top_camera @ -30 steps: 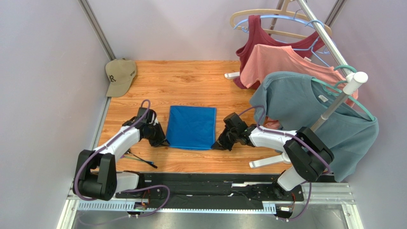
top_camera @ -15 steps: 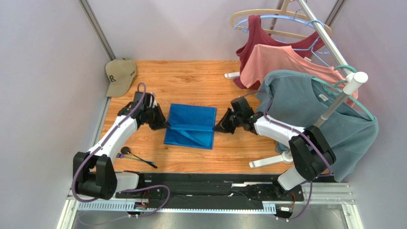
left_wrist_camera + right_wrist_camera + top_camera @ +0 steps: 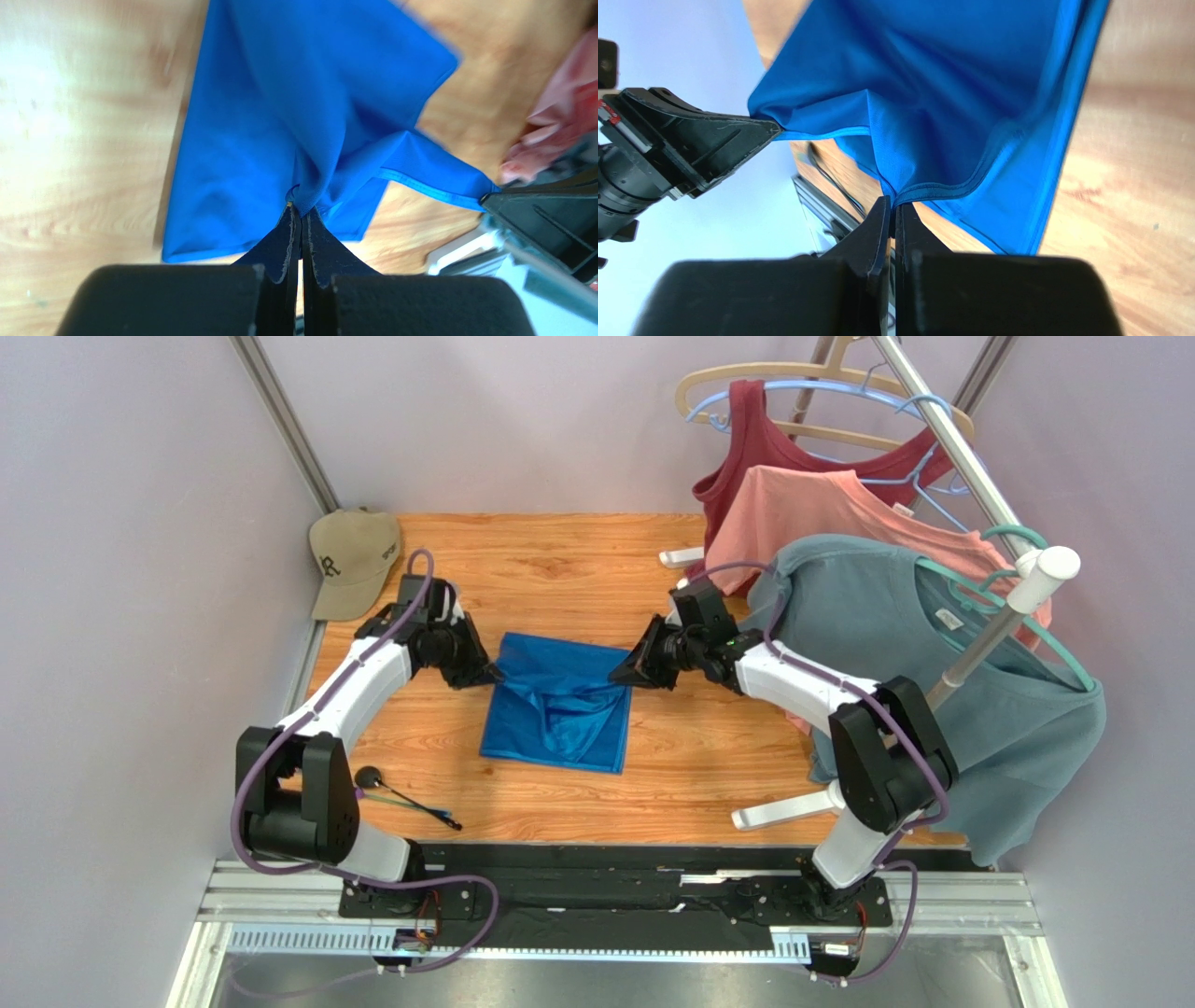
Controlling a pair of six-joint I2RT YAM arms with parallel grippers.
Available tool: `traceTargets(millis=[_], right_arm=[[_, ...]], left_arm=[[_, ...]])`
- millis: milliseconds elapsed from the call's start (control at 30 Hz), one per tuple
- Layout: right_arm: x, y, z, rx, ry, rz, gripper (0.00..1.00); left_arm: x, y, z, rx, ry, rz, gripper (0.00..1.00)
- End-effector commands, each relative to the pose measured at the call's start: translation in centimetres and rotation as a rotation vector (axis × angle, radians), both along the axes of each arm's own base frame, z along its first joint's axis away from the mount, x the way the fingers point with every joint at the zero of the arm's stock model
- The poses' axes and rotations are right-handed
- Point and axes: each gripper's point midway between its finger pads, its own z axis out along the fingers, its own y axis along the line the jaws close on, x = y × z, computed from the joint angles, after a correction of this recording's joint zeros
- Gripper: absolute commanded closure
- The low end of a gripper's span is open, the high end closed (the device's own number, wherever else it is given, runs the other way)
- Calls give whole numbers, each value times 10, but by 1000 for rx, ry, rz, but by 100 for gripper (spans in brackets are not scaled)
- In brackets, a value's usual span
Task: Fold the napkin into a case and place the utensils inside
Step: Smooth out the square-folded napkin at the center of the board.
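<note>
The royal-blue napkin (image 3: 558,714) lies mid-table, its far part flat and its near part bunched and lifted between the arms. My left gripper (image 3: 491,672) is shut on the napkin's left corner; in the left wrist view the cloth (image 3: 316,105) gathers into the closed tips of that gripper (image 3: 302,206). My right gripper (image 3: 622,672) is shut on the right corner; the right wrist view shows the hem of the napkin (image 3: 962,91) pinched at its tips (image 3: 892,203). The utensils (image 3: 407,800), thin dark sticks, lie near the left arm's base, apart from the napkin.
A tan cap (image 3: 354,557) sits at the far left corner. A clothes rack at the right carries a teal-grey T-shirt (image 3: 912,672), a pink shirt (image 3: 828,525) and a maroon top (image 3: 786,462). Its white foot (image 3: 779,812) lies on the table behind my right arm.
The left gripper closed on the napkin's corner. Both grippers moved toward the far side, lifting the near edge up and over, so the flat napkin is now bunched.
</note>
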Motion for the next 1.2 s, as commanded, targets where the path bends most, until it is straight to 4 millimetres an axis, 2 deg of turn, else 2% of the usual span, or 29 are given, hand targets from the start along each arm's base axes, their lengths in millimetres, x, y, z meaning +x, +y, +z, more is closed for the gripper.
traceTargets(millis=[0,167,267,433,733,1033,1167], right_arm=[[-38,18,-25,19,76,99,100],[-72,43,-45,53,136,129,100],[-74,60,-52,95,134,140,100],[-78,71,-74,40,163,138,98],[-90,61,-86,-26,179,117,90],[-100,47,-96,-106,181,114,74],[-104,41,-98,-122,178,114,72]], left_arm=[[-30,5,-14,16,24,-32,100],[-43,9,-28,29,40,-30,100],[-46,10,-33,34,48,-28,100],[-49,11,-34,35,45,-29,100],[-56,8,-39,15,44,-35,100],[-59,7,-40,7,44,-38,100],[-62,7,-42,5,49,-42,100]])
